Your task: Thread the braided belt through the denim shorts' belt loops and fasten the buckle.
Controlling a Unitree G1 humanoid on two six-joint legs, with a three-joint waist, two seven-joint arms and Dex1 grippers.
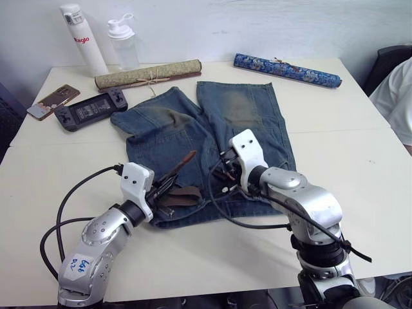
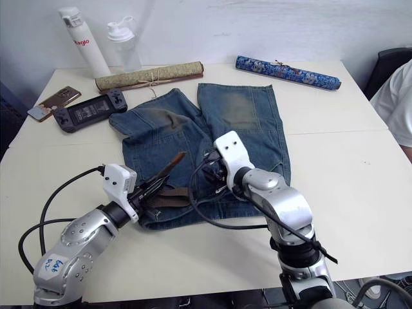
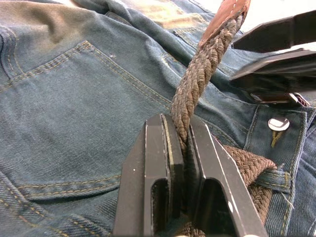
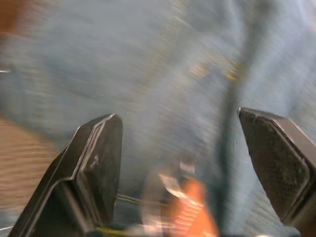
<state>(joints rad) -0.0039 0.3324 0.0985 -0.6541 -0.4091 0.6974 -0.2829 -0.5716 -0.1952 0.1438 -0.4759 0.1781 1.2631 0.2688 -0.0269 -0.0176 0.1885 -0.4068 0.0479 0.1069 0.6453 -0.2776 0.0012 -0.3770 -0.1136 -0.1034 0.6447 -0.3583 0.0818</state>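
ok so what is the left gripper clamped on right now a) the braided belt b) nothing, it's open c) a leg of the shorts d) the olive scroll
a: in the left wrist view the left gripper has both black fingers pressed shut on the braided belt, whose brown woven strap rises out from between them above the denim shorts.

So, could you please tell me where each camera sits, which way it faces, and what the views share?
Left and right eye views: on the head, looking forward and down at the table and the denim shorts; both arms show.
Left wrist view: along the left gripper, shut on the braided belt.
Right wrist view: along the open right gripper, over blurred denim.
Shared: the left wrist and eye views all show the belt's end rising from the left gripper.
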